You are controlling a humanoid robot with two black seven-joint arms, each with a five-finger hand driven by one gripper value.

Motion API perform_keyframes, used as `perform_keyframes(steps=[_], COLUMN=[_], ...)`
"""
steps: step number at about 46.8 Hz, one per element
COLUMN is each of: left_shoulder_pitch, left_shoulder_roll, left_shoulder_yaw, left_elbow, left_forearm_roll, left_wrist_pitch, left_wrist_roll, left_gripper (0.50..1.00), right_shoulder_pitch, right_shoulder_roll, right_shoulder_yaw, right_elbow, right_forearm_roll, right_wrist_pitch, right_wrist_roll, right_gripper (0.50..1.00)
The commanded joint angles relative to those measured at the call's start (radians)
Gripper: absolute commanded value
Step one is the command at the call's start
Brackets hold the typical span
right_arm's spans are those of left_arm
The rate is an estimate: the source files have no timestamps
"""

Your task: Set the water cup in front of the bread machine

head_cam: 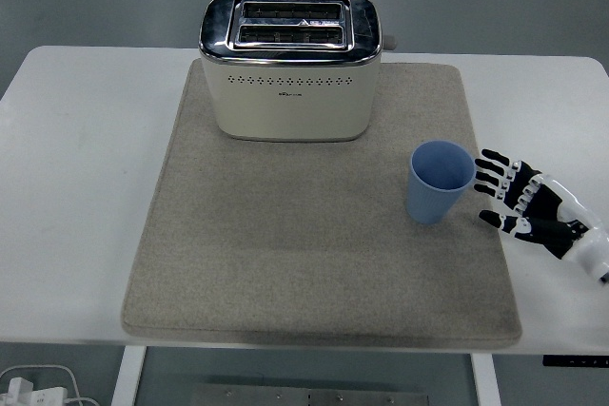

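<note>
Across the middle of the frame you have the white bench (pixel 76 187) with a grey mat (pixel 314 244) on it. At upper centre stands the bread machine (pixel 290 68). Right of centre, the blue water cup (pixel 440 182) sits upright on the mat. Just right of it, your right hand (pixel 533 211) hovers with its fingers (pixel 495 170) apart, holding nothing.

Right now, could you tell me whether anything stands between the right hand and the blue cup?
Nothing visible does. The right hand is open just right of the blue cup, with only bare grey mat between them.
</note>
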Motion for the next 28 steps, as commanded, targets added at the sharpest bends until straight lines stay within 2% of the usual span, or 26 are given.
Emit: perform_keyframes(steps=[1, 17, 28], left_shoulder_pitch=[0.000, -0.001, -0.001], left_shoulder_roll=[0.000, 0.000, 0.000], left_shoulder_yaw=[0.000, 0.000, 0.000], left_elbow=[0.000, 0.000, 0.000], left_forearm_roll=[0.000, 0.000, 0.000], left_wrist_pitch=[0.000, 0.000, 0.000], left_wrist_roll=[0.000, 0.000, 0.001], left_gripper=[1.000, 1.000, 1.000], right_shoulder_pitch=[0.000, 0.017, 0.029], right_shoulder_roll=[0.018, 0.095, 0.122], right_shoulder_yaw=[-0.005, -0.011, -0.013], right_elbow=[0.002, 0.009, 0.004], right_forearm_roll=[-0.006, -0.027, -0.038], right_wrist_pitch=[-0.022, -0.072, -0.075], right_wrist_roll=[0.000, 0.000, 0.000], right_gripper=[0.915, 0.913, 0.913])
